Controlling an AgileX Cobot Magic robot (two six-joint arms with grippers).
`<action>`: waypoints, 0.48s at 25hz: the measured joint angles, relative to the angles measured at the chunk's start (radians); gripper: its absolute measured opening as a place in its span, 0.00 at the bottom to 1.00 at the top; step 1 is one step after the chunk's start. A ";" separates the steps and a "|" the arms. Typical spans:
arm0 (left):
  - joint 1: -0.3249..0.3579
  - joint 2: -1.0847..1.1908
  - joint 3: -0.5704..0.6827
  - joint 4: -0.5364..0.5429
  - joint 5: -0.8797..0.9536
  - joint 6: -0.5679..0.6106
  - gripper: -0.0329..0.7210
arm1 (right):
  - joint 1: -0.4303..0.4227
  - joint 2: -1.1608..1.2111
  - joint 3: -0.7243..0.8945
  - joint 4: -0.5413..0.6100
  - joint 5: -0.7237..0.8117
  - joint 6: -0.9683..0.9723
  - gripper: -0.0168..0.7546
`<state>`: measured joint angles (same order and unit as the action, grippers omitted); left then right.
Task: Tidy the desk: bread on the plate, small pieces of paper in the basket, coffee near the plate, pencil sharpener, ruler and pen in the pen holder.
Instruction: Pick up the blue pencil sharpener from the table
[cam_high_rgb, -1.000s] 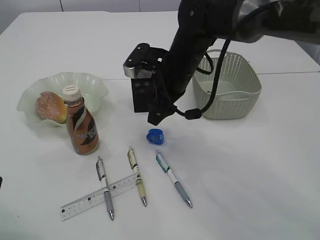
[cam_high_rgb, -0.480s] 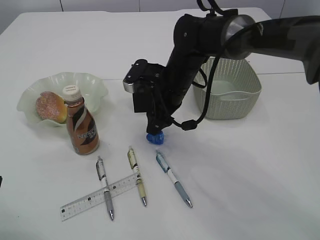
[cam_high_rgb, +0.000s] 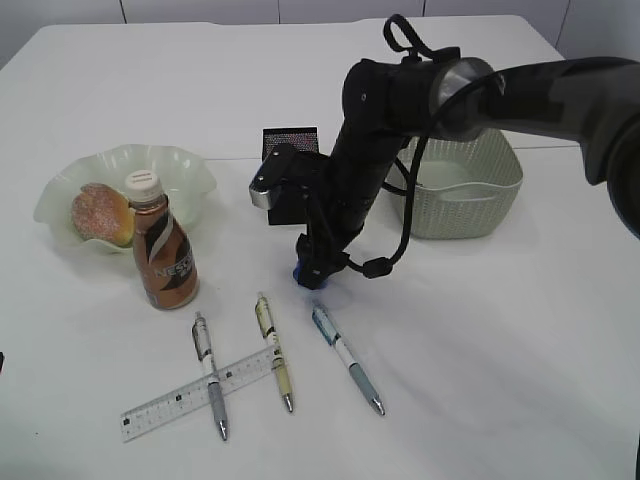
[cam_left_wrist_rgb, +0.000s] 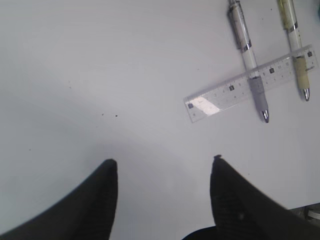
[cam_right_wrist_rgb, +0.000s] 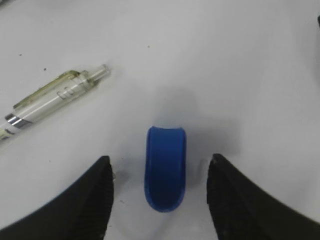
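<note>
Blue pencil sharpener (cam_right_wrist_rgb: 165, 168) on the white table (cam_high_rgb: 500, 330), right between the spread fingers of the right gripper (cam_right_wrist_rgb: 159, 192), touching neither. Jaws wide, nothing held. Black mesh pen holder (cam_high_rgb: 290, 150) just behind the right arm, toward the far edge; grey-green basket (cam_high_rgb: 470, 190) to its right. Left gripper (cam_left_wrist_rgb: 162, 200) also wide and holding nothing, hovering over bare table near the front left corner. Clear ruler (cam_left_wrist_rgb: 250, 91) beyond it, crossed by 2 pens (cam_left_wrist_rgb: 247, 55); a 3rd pen (cam_high_rgb: 347, 358) slightly apart. Bread (cam_high_rgb: 100, 213) on the green plate (cam_high_rgb: 180, 165) by the left edge, coffee (cam_high_rgb: 163, 255) touching the plate's front rim.
</note>
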<state>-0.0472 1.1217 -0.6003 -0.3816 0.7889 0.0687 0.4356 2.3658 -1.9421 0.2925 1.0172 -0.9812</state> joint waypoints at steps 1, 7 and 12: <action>0.000 0.000 0.000 0.000 0.000 0.000 0.62 | 0.000 0.005 0.000 0.000 0.000 0.000 0.59; 0.000 0.000 0.000 0.000 -0.002 0.000 0.62 | 0.000 0.011 0.000 0.000 -0.002 0.000 0.59; 0.000 0.000 0.000 0.001 -0.007 0.000 0.62 | 0.000 0.011 0.000 0.000 -0.016 0.000 0.58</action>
<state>-0.0472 1.1217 -0.6003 -0.3810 0.7824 0.0687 0.4356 2.3773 -1.9421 0.2925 1.0007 -0.9812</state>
